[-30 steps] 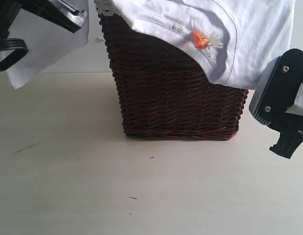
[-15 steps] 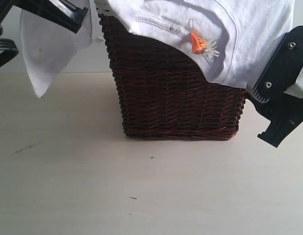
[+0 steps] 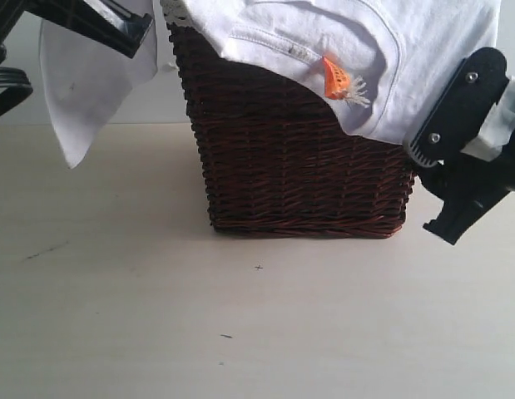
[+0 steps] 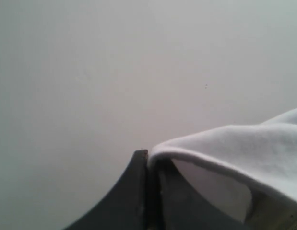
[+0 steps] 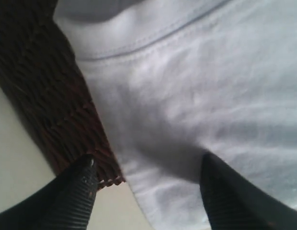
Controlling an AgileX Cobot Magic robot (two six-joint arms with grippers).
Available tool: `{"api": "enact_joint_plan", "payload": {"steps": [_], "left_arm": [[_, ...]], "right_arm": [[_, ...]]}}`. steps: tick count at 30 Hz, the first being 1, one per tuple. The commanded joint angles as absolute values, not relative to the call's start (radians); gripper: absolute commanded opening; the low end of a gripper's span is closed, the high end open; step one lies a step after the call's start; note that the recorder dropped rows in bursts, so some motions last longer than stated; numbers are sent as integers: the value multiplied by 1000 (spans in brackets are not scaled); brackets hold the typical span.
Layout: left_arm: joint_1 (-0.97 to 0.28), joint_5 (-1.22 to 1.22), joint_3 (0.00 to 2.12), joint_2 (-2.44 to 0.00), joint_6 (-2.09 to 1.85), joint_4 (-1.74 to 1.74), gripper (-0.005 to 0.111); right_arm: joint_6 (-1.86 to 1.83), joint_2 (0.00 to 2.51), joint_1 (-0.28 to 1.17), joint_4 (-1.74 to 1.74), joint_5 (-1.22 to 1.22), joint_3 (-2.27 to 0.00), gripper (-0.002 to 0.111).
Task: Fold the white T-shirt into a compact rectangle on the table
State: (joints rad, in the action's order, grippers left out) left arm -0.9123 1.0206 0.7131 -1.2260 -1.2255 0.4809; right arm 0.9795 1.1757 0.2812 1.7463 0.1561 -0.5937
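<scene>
The white T-shirt (image 3: pixel 423 50) lies draped over a brown wicker basket (image 3: pixel 299 166), its orange neck tag (image 3: pixel 334 79) hanging down the front. My left gripper (image 3: pixel 116 25) is high at the upper left, shut on a flap of the shirt (image 4: pixel 244 148) that dangles below it; in the left wrist view the jaws (image 4: pixel 149 160) are pressed together on the cloth's edge. My right gripper (image 3: pixel 419 191) is open at the basket's right corner. In the right wrist view its fingers (image 5: pixel 148 163) straddle the shirt's hanging hem (image 5: pixel 196 86) without closing on it.
The basket stands at the back middle of the pale table (image 3: pixel 240 316), with lace lining (image 3: pixel 178 12) showing at its rim. Its wicker wall (image 5: pixel 42 86) is close to one right finger. A pale wall is behind.
The right gripper has moved left against the basket's right corner and the shirt's hem. The flap held by the left gripper has swung a little right.
</scene>
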Motion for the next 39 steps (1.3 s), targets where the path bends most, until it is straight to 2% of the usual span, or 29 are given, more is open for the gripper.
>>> {"api": "enact_joint_plan", "payload": {"steps": [1,5,10,27,32,35,39], "left_arm": [[-917,1007,713,-1215,-1187,486,0],[-917,1007,713,-1215,-1187,483,0],[-917,1001,713,-1215,-1187,483,0],[-917,990,717,-1183,-1195,398,0],[-917,988,789,-1170,-1195,388,0],[-917,977,856,-1170,-1195,389,0],[-917,897,950,-1172,-1195,394,0]], "right_arm": [[1097,1183,285,1744,189,-624,52],[1104,1199,285,1744,191,-624,37],[1181,1188,285,1744,212,-624,0],[1181,838,285,1744,205,-624,0],[1179,803,285,1744,150,-624,0],[1182,807,285,1744,67,-624,0],[1180,820,285,1704,-188,-624,0]]}}
